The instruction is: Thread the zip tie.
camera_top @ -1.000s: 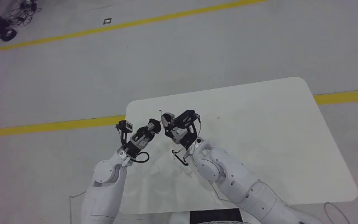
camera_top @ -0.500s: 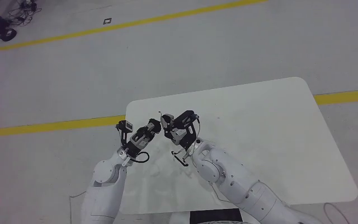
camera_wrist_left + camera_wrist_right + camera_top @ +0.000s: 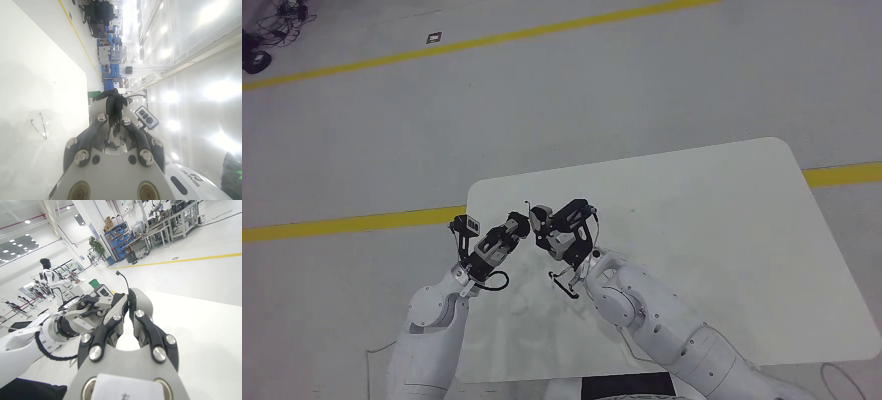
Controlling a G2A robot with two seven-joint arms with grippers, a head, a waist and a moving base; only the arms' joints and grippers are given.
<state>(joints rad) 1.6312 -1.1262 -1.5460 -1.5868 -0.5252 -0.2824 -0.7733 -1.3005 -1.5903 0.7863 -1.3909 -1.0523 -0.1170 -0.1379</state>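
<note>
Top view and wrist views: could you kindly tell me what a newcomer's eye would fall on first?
The two grippers meet tip to tip above the left end of the white rounded table: the right gripper pinches a thin black plastic zip tie, its head standing free, with the left gripper close against it. More black zip ties lie on the table.

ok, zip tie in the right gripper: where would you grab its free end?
I'd grip the zip tie on its bare stalk below the head, above the right gripper. It stands clear there, slightly curved, so come from the side, pads across the strap.
</note>
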